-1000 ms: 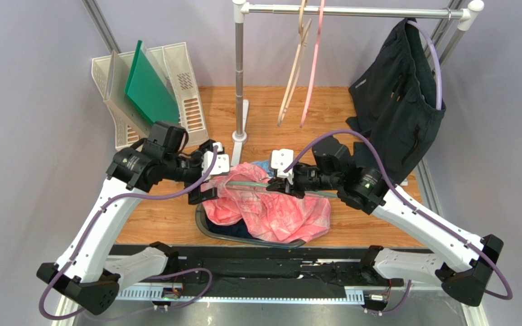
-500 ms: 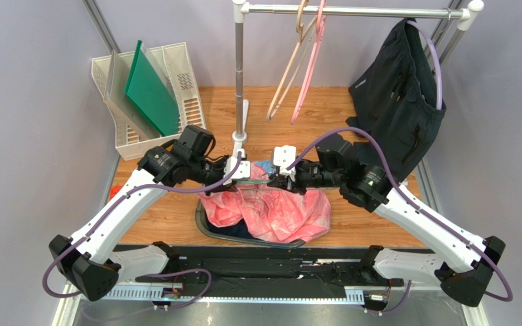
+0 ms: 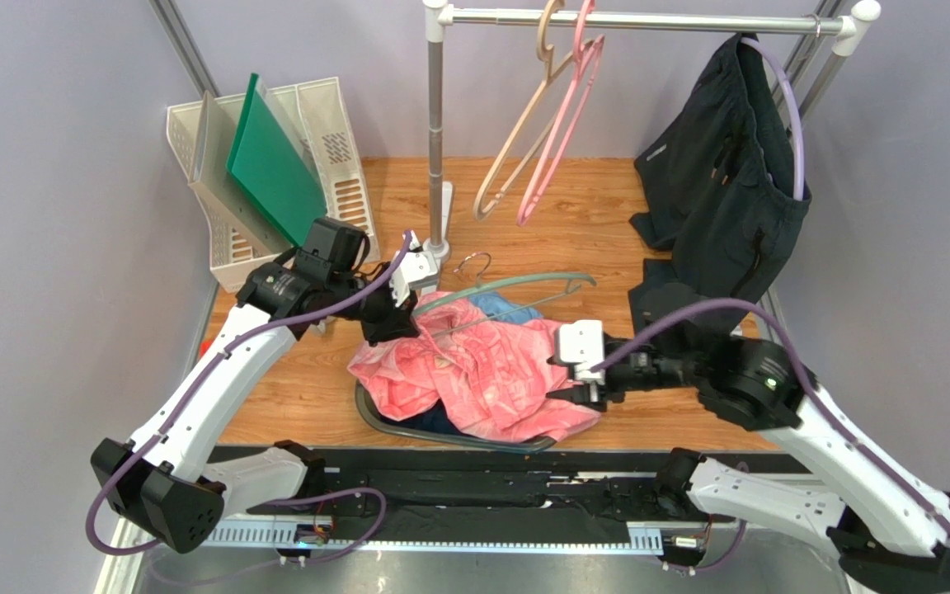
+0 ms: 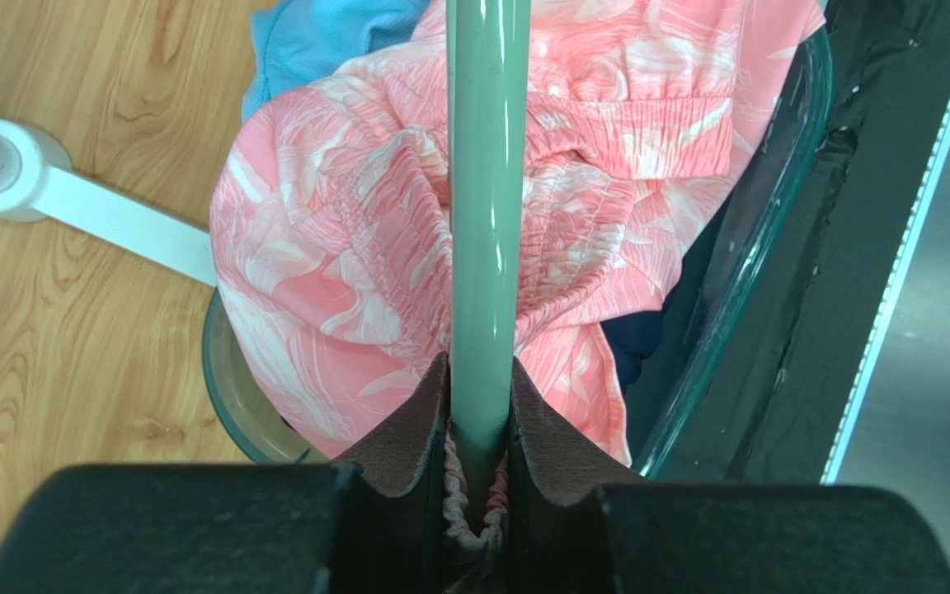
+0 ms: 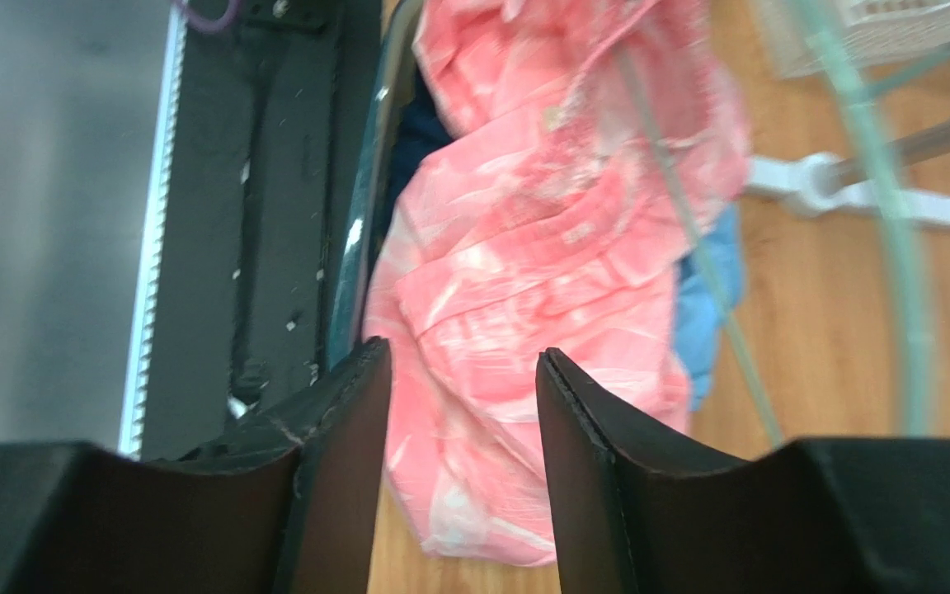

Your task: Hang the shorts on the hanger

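Observation:
The salmon-pink shorts (image 3: 480, 371) lie bunched over a glass tub, with the pale green hanger (image 3: 511, 285) across their far side, its wire hook pointing toward the rack pole. My left gripper (image 3: 401, 324) is shut on the hanger's left arm. In the left wrist view the hanger (image 4: 488, 186) runs straight out from my left gripper (image 4: 483, 415), with a gathered edge of the shorts (image 4: 344, 248) pinched beside it. My right gripper (image 3: 564, 381) stands open at the shorts' right edge, holding nothing. The right wrist view shows the shorts (image 5: 542, 223) beyond my right gripper (image 5: 461, 371).
A dark-rimmed glass tub (image 3: 375, 415) holds the clothes, with a light blue garment (image 3: 511, 309) under the shorts. A rack pole's base (image 3: 437, 248) stands just behind. Pink (image 3: 561, 124) and beige (image 3: 505, 155) hangers and a dark garment (image 3: 728, 186) hang on the rail. A white file rack (image 3: 276, 161) sits back left.
My left gripper moved in and shut on the hanger's left arm. My right gripper let go, opened and drew back right. The hanger's free end swung back; the rail hangers swing.

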Robot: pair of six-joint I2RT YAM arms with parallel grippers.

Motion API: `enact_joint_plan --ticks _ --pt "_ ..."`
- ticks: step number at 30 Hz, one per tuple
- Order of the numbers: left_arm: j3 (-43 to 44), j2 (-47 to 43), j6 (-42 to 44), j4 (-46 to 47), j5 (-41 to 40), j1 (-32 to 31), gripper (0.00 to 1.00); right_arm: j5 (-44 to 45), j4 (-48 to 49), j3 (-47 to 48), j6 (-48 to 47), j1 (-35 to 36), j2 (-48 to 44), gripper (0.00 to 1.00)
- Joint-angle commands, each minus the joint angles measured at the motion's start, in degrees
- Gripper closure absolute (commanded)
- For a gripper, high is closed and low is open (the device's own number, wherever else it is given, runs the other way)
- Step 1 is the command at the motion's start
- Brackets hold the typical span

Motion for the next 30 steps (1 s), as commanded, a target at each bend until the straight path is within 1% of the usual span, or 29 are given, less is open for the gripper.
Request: enact_joint_plan --ticks 1,2,3,4,6,7,11,13,15,18,22,23,27,28,30 --pt "0.75 -0.32 -5.06 4.20 1.08 0.05 1.00 -2.20 -0.57 -1.73 -1.52 4.39 8.63 0.49" --pt "0.75 -0.32 -5.33 4.11 1.25 0.05 1.00 -1.32 1.64 -5.05 -2.22 5.98 8.54 0.46" --pt "0.58 -0.32 -5.77 4.11 1.25 0.05 1.00 0.86 3.75 -7.43 -4.84 7.48 8.46 0.44" --pt "0.49 -0.15 -5.95 4.03 0.99 0.05 1.00 2.45 8.13 -9.37 -6.61 10.97 8.72 0.44" --pt "0.22 -0.32 -6.03 3.76 0.90 0.05 1.00 6.66 11.06 -12.97 -9.16 13.89 10.55 0.43" --pt "0.14 -0.41 -6.21 3.67 0.64 0.05 1.00 7.56 14.11 -13.60 -10.74 15.39 12.74 0.43" --pt "0.05 -0.85 -6.12 2.97 0.64 0.05 1.00 10.20 19.15 -15.01 -13.21 16.81 18.10 0.41" --pt "0.05 -0.76 -5.86 2.45 0.72 0.05 1.00 11.17 20.99 -15.71 -14.96 17.16 19.96 0.39" --pt "0.05 -0.67 -5.68 2.27 0.81 0.05 1.00 11.43 22.05 -16.42 -15.94 17.34 20.75 0.35" --pt "-0.04 -0.67 -5.77 2.35 0.72 0.05 1.00 13.10 24.60 -18.96 -17.78 18.39 22.16 0.34" --pt "0.14 -0.32 -5.86 2.35 1.07 0.05 1.00 16.52 28.20 -22.04 -20.24 18.74 23.13 0.34" --pt "0.05 -0.23 -5.86 2.44 1.07 0.05 1.00 18.53 28.47 -22.57 -20.86 18.66 23.39 0.34" --pt "-0.39 -0.32 -5.33 2.44 1.07 0.05 1.00 22.06 29.52 -24.42 -21.82 18.65 23.49 0.37" --pt "-0.48 -0.41 -5.24 2.36 1.07 0.05 1.00 22.42 29.70 -24.86 -22.09 18.65 23.22 0.38" --pt "-0.83 -0.85 -4.98 2.36 1.16 0.05 1.00 23.73 29.88 -25.12 -21.57 18.65 22.61 0.49"
